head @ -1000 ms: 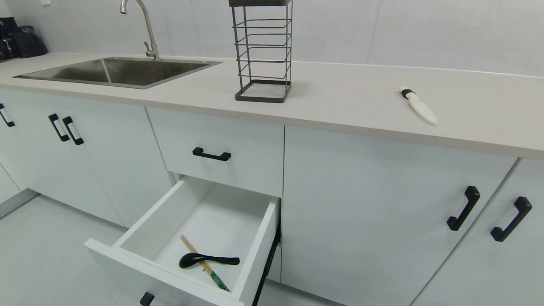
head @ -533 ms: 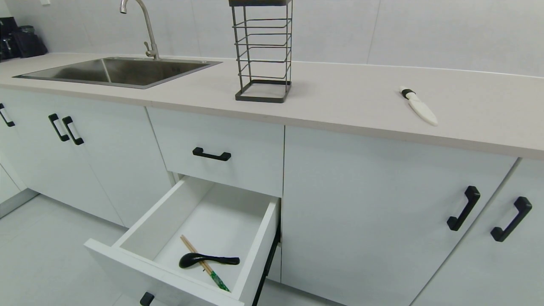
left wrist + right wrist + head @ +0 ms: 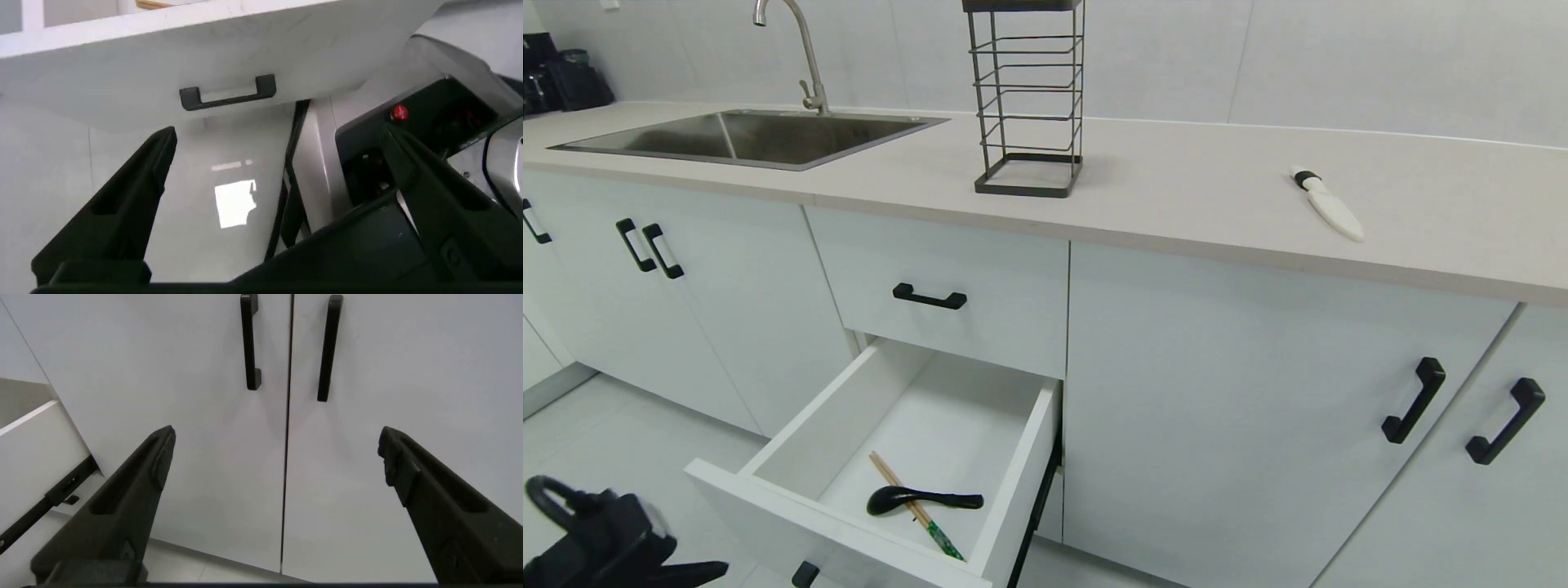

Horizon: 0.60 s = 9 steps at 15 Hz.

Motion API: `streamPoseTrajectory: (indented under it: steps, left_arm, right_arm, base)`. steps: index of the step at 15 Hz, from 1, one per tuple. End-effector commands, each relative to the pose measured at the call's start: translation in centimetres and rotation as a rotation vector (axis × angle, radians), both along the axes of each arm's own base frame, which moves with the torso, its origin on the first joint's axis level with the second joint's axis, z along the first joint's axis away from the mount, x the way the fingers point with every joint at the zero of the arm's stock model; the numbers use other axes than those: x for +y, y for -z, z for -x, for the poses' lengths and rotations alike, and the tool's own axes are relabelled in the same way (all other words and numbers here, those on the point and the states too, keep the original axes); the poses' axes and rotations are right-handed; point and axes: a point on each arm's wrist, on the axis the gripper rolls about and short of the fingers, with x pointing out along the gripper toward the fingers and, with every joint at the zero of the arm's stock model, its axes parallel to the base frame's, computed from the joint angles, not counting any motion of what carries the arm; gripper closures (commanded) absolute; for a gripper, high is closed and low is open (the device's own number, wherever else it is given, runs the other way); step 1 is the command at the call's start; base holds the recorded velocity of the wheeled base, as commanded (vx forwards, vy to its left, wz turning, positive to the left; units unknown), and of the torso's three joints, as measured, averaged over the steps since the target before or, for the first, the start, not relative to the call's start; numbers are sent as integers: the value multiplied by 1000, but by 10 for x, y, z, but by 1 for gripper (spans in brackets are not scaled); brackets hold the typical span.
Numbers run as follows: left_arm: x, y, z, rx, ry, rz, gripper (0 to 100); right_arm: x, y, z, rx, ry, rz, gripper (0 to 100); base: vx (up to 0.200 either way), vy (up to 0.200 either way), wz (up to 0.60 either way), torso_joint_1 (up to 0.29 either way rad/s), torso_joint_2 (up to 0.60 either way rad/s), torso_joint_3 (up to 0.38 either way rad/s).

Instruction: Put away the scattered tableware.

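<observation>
Open drawer [image 3: 1017, 465] under the tabletop [image 3: 1176, 188], with a black spoon [image 3: 886, 499] lying across a pair of chopsticks [image 3: 890, 475] near its front. On the tabletop, well apart to the right, a white knife [image 3: 1327, 206] with a black band, lying flat. Wire rack [image 3: 1029, 106] upright beside the sink [image 3: 752, 135]. Left tool [image 3: 278, 143] low before the drawer's handle [image 3: 229, 91], fingers wide apart, holding nothing. Right tool [image 3: 276, 441] facing two cabinet doors [image 3: 163, 376], also spread wide and empty.

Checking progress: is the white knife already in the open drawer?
No, the white knife lies on the countertop, apart from the drawer.
</observation>
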Motion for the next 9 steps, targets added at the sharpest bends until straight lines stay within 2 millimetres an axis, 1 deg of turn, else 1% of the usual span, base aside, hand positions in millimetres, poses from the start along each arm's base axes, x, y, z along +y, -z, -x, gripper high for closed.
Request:
streamPoseTrajectory:
  steps: [1,4,9]
  left_arm:
    - [-11,4,-35,96,69,11,0]
    - [-9,21,-46,211,26,-7,0]
    - [-6,29,-67,269,-36,-9,0]
  right_arm:
    - [0,0,0,2,0,0,0]
    - [0,0,0,2,-1,0,0]
    - [0,0,0,2,-1,0,0]
  base:
    - [0,0,0,0,0,0]
    - [0,0,0,0,0,0]
    - [0,0,0,0,0,0]
